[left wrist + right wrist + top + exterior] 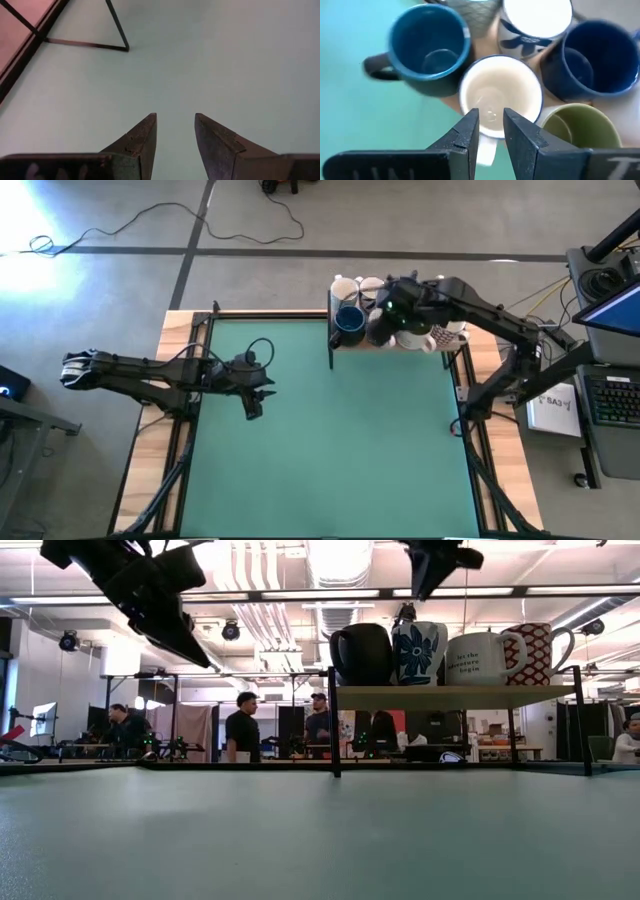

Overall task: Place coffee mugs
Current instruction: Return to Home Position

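Observation:
Several mugs stand close together on a raised shelf (450, 697) at the table's far edge. The right wrist view shows a white mug with a navy rim (500, 92), a dark mug that is blue inside (430, 47), a flower-patterned mug (535, 25), a navy mug (597, 60) and an olive green mug (580, 127). My right gripper (491, 125) hovers over the white mug with its fingers a little apart. In the low view its tips (422, 590) are above the mug rims. My left gripper (175, 125) is open above the green mat at the table's left (253, 408).
The shelf stands on thin dark legs (333, 720) with open room beneath it. The green mat (340, 450) spreads wide between the arms. A thin dark leg of the shelf shows in the left wrist view. People stand in the room beyond the table (243, 725).

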{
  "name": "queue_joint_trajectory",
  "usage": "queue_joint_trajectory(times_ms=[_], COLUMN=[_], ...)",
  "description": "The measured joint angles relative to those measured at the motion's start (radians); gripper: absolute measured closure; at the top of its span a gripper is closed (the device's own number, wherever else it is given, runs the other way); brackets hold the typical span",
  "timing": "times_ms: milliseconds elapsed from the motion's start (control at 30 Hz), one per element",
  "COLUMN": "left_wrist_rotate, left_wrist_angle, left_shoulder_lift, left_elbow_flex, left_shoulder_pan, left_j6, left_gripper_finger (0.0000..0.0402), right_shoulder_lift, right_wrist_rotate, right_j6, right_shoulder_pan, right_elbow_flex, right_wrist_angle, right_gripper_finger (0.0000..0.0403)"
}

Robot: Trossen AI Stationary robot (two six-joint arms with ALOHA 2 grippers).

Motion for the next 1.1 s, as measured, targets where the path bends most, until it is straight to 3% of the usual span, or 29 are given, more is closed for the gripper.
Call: queue_joint_trajectory(times_ms=[333, 500, 700, 967, 1100], left_wrist_rotate=[0.001, 0.002, 0.002, 0.002, 0.002], left_wrist_angle=[0.006, 0.007, 0.019, 0.034, 0.053], left_shoulder_lift=[-0.006, -0.006, -0.005, -0.005, -0.005], left_elbow_flex=[0.0, 0.0, 0.001, 0.001, 0.001], left_shoulder_pan=[0.0, 0.0, 0.0, 0.0, 0.0], left_j6=[-0.118, -0.149, -0.193, -0.283, -0.304], left_gripper_finger=[0.0285, 0.0285, 0.0285, 0.0285, 0.0285], right_shoulder_lift=[-0.101, -0.196, -0.353, -0.593, -0.703], right_wrist_rotate=[0.284, 0.313, 0.314, 0.284, 0.267], right_j6=[-0.004, 0.053, 0.025, -0.117, -0.123], right_shoulder_pan=[0.335, 0.472, 0.546, 0.551, 0.551], right_elbow_flex=[-0.125, -0.311, -0.607, -1.024, -1.201], right_wrist_angle=[0.003, 0.053, 0.311, 0.75, 0.888], right_gripper_finger=[0.0327, 0.033, 0.0326, 0.0329, 0.0325])
